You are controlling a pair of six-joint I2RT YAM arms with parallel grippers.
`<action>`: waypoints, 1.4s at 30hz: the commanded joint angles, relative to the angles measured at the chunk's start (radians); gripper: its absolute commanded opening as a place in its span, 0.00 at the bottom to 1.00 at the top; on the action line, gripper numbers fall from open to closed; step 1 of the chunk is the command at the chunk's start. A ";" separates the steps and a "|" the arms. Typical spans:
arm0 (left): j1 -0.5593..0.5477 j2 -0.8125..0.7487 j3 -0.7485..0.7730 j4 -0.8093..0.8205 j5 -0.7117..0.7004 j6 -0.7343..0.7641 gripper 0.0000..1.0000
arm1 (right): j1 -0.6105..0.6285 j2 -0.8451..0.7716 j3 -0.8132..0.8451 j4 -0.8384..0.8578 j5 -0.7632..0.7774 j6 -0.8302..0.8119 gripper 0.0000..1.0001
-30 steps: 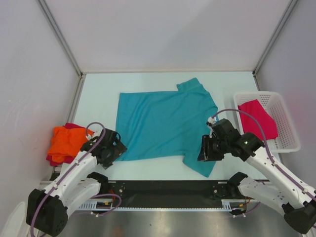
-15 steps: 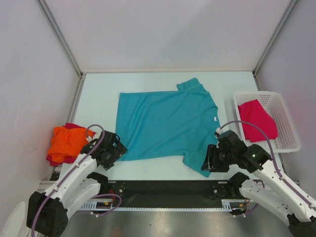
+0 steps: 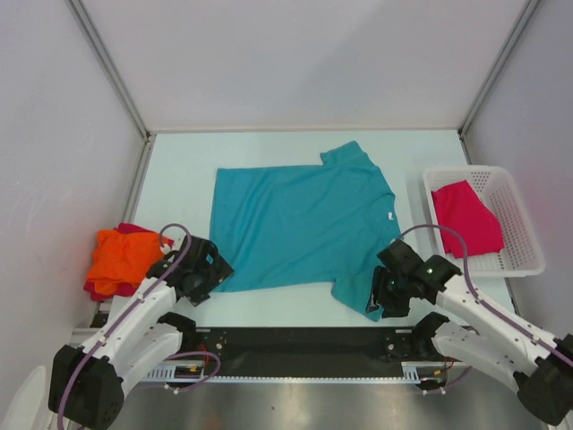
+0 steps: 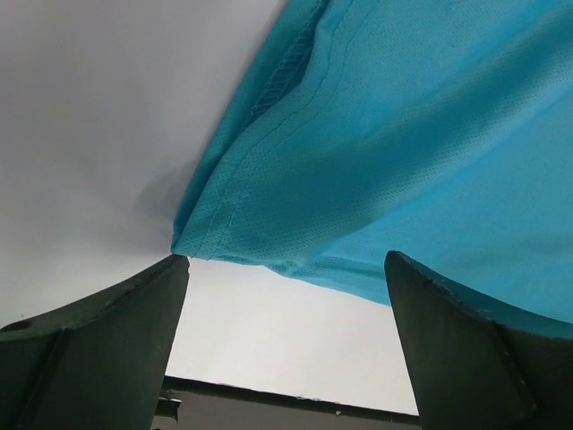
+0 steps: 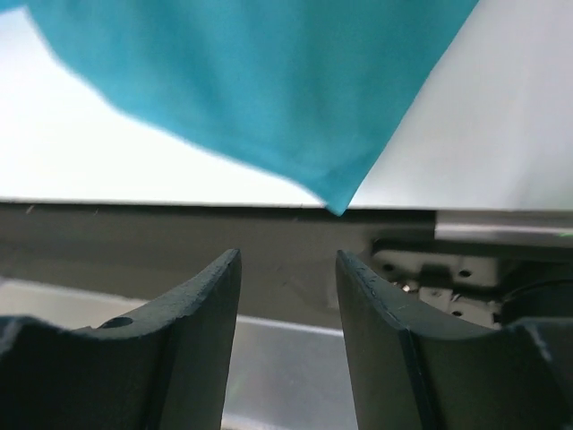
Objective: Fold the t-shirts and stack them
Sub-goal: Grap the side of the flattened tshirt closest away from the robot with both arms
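Teal cloth, thin and limp, should lift lightly but sag and bunch: the t-shirt (image 3: pixel 300 224) lies flat, its hem corner just ahead of the left gripper (image 4: pixel 286 269), spread wide and empty, and what seems a sleeve tip just beyond the right gripper (image 5: pixel 288 260), parted and empty too, so pinch there.

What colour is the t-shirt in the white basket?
Magenta-pink t-shirt; the top external view shows it best.
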 commanded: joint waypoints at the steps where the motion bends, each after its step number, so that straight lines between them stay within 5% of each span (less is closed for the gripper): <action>1: 0.012 -0.016 0.033 0.032 0.029 0.032 0.96 | 0.025 0.098 0.055 0.018 0.168 0.003 0.51; 34: 0.070 0.029 0.045 0.053 0.067 0.090 0.95 | 0.106 0.243 -0.037 0.175 0.182 0.107 0.54; 42: 0.084 -0.003 0.024 0.038 0.073 0.086 0.87 | 0.108 0.227 -0.067 0.182 0.181 0.118 0.54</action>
